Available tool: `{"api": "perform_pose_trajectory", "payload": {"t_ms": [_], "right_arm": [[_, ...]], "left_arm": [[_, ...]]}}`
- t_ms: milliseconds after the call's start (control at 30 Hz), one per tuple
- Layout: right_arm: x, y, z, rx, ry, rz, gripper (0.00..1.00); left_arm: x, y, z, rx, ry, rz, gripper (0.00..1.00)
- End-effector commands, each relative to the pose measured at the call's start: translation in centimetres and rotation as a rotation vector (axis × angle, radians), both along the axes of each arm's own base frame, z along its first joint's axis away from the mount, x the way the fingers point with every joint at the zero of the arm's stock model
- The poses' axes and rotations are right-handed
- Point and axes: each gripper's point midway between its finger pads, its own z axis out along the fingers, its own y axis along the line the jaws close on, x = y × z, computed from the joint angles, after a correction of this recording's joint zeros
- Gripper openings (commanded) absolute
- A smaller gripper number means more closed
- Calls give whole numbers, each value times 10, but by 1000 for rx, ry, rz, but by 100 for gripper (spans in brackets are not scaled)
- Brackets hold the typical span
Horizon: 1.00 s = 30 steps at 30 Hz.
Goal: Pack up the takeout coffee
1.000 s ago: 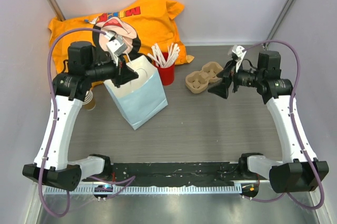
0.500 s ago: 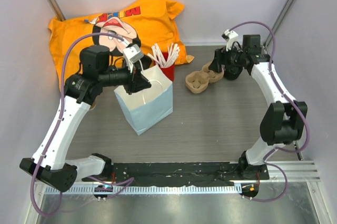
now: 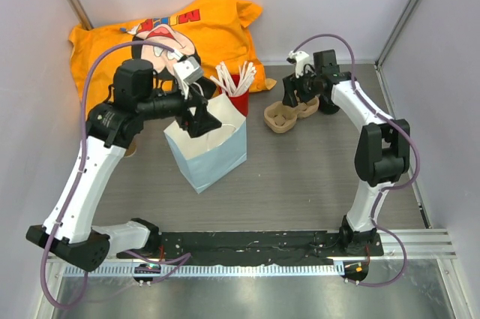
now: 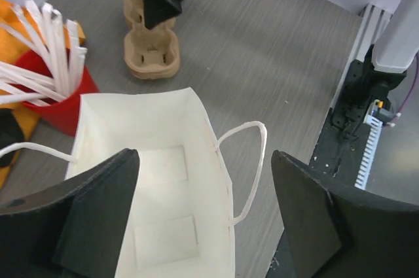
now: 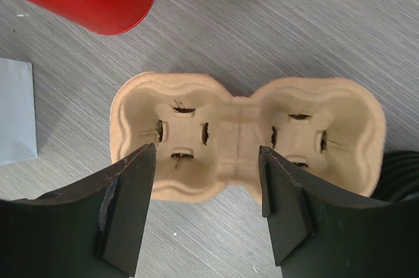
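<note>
While a second ago my left gripper (image 4: 203, 160) was closed at the rim of the paper bag (image 4: 141, 108), now it hangs wide apart above the open mouth. My right gripper (image 5: 204, 154) has reached in from the right and stands with fingers apart astride the cup carrier (image 5: 327, 114). Only the left wrist view looks inside the bag, and I see just its folded bottom. The takeout coffee I cannot find in any view. The red cup (image 3: 238, 103) stands just beside the bag.

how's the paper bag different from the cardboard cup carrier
The paper bag stands upright and tall; the cup carrier lies flat and low. The bag is pale blue outside, white inside, with cord handles; the carrier is brown pulp with two wells. The bag is under the left hand, the carrier under the right hand. Both are empty, on the table.
</note>
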Motion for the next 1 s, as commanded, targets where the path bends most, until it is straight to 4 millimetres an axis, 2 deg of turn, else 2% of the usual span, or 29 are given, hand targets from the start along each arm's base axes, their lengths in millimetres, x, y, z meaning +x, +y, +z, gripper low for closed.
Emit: {"api": "perform_pose_trajectory", "payload": {"t_ms": [0, 167, 267, 400, 567, 767, 967], "right_arm": [[20, -5, 8, -57, -65, -12, 68], [27, -10, -8, -92, -49, -22, 68], [27, -9, -20, -104, -27, -14, 67], [27, -10, -32, -114, -1, -4, 66], [24, -7, -38, -119, 9, 10, 61], [21, -8, -42, -148, 13, 13, 56], [17, -7, -51, -161, 28, 25, 57]], "left_arm": [[0, 7, 39, -17, -116, 37, 90], [0, 23, 52, 21, -176, 111, 100], [5, 40, 58, 56, -214, 202, 100], [15, 62, 54, 116, -233, 325, 100], [20, 83, 45, 160, -235, 432, 100], [19, 93, 42, 166, -229, 471, 100], [22, 97, 41, 166, -227, 496, 100]]}}
